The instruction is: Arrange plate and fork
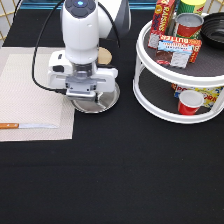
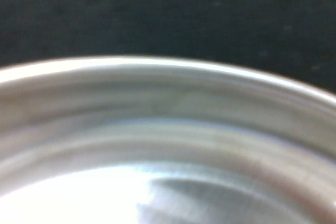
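Observation:
The shiny silver plate (image 1: 108, 100) lies on the black table just off the exterior view's right edge of the beige placemat (image 1: 30, 90). My gripper (image 1: 83, 97) is down right over the plate's left part, and the white hand hides much of it. The wrist view is filled from close by with the plate's raised rim (image 2: 172, 75) and flat centre, with black table beyond. The fork is not in view. A wooden-handled knife (image 1: 27, 125) lies across the placemat's lower left.
A round tan wooden coaster (image 1: 104, 55) sits behind the arm. A white two-tier turntable (image 1: 150, 97) at the exterior view's right holds boxes, a can (image 1: 189, 25) and a red cup (image 1: 189, 103). A black bowl (image 1: 216, 27) stands at the top right.

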{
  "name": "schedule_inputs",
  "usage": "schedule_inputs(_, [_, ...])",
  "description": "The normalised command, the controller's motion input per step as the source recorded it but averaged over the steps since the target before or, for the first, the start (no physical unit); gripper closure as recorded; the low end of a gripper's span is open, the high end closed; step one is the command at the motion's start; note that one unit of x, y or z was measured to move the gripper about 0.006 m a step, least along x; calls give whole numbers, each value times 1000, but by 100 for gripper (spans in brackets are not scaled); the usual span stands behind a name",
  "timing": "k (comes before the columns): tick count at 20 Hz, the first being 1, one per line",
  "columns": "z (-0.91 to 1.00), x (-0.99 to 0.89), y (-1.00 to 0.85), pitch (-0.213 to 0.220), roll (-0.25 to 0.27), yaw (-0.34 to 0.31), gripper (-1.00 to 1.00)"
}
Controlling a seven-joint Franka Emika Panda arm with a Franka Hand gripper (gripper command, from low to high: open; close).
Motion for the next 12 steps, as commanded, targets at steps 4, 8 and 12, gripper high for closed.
schedule_inputs(4, [100,179,-521,4,7,25,-100])
schedule_inputs(8, [27,120,-582,1,18,37,-100])
schedule_inputs(12, [85,196,-564,11,24,63,-100])
